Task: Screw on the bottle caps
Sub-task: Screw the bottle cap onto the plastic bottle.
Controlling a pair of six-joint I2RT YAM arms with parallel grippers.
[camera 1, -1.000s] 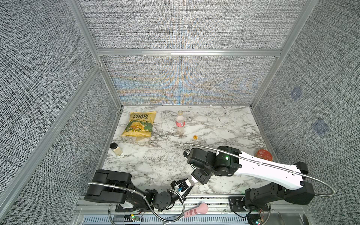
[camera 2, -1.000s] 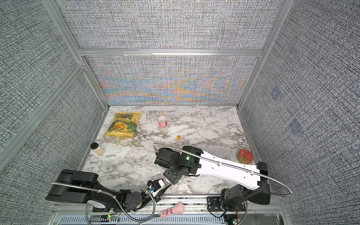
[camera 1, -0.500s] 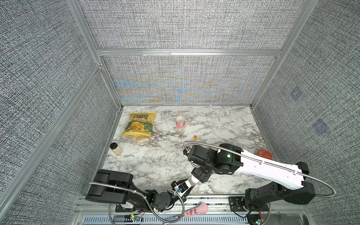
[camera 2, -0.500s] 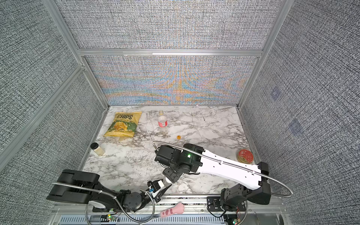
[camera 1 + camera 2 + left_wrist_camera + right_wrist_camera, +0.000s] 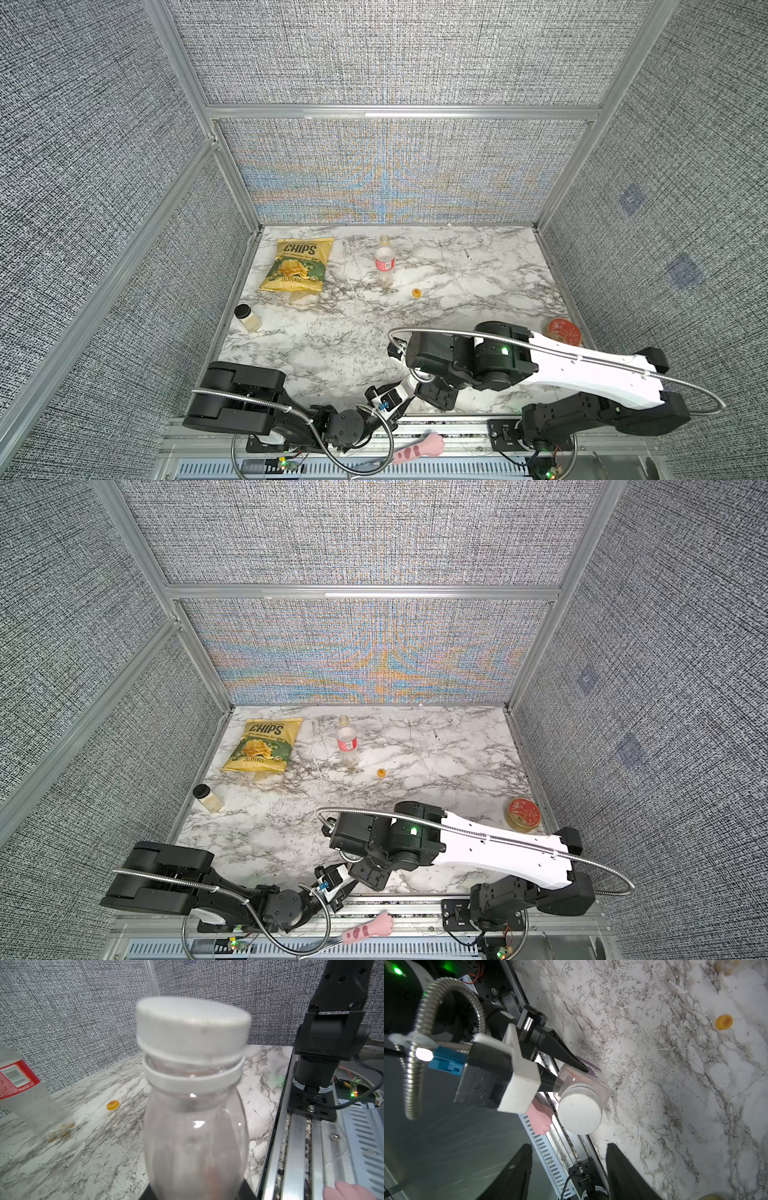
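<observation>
The right wrist view shows the left gripper, fingers clamped on the squarish bottle under its white cap. The right gripper has its fingers apart and empty. In both top views the orange cap lies near the tall bottle on the bench.

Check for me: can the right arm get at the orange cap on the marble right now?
Probably yes. The right gripper is open and empty, just off the white cap on the squarish bottle. The orange cap lies alone on bare marble, clear of the red-label bottle, with nothing between.
</observation>
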